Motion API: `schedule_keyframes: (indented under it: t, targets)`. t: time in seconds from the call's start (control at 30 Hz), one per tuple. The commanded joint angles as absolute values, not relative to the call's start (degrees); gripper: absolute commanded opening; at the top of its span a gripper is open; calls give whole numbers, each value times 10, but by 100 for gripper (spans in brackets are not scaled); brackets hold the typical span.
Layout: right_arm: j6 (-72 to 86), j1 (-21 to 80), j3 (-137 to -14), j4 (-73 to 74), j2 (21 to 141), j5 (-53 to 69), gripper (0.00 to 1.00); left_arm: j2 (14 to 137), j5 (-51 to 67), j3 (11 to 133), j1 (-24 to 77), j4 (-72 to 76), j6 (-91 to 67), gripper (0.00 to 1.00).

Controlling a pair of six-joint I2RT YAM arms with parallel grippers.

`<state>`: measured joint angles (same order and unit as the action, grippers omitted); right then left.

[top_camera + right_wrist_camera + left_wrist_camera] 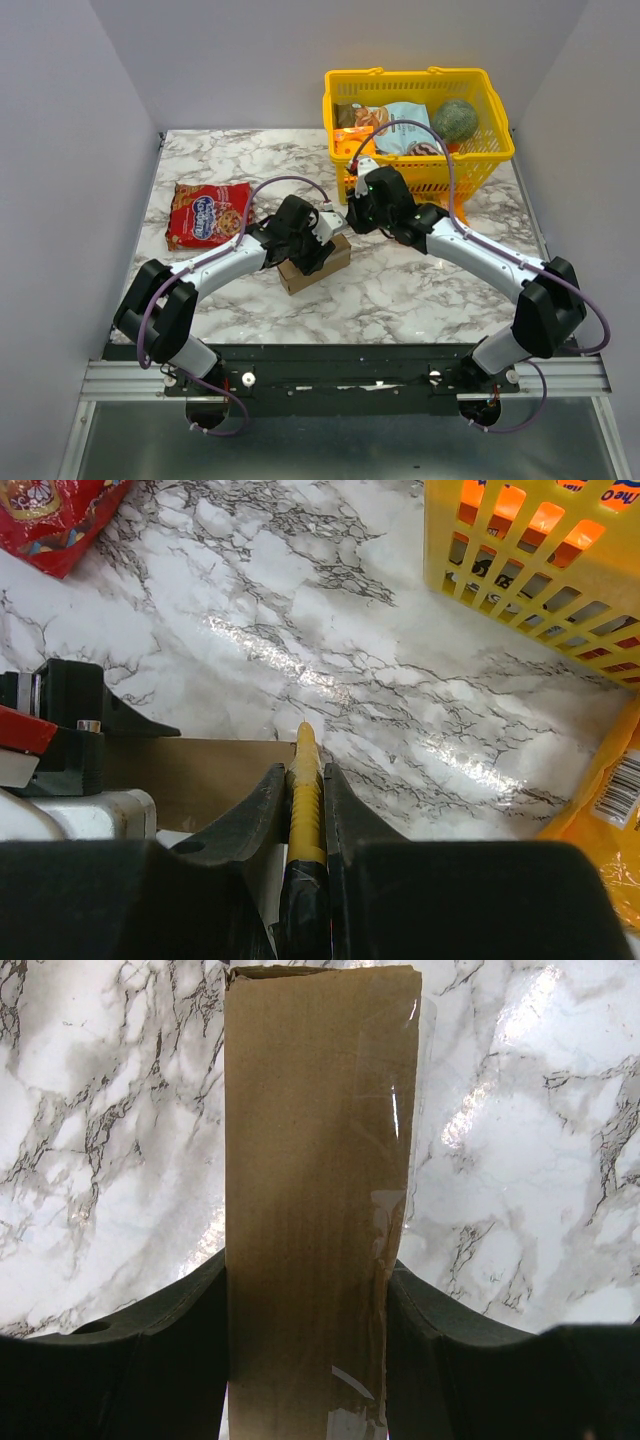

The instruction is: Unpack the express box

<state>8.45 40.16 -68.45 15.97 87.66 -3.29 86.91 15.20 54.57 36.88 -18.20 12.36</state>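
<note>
Holding the box [315, 1140] between my half-spread left tool [305, 1295], I clamp a cutter [304, 755] in my right tool [303, 780], tip just beside the box's edge. Its tape [385, 1220] looks uncut: opening and emptying are not yet done.

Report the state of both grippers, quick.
Left gripper: closed on the express box, one finger on each side.
Right gripper: closed on a slim yellow tool.
</note>
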Motion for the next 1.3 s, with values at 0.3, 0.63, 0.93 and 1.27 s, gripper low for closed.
schedule_keyframes:
  t: [0.3,0.63,0.93,1.27]
  targets:
    - [79,406,-695,169,874,-32,0,888,169,537,371,-187,118,58]
    - [77,410,-700,170,857,-38,0,894,171,540,371,-188,117,57]
    - [69,411,-695,174,866,-33,0,898,173,544,370,-189,116,57]
    - [62,414,-700,166,854,-90,0,898,172,541,371,-188,115,57]
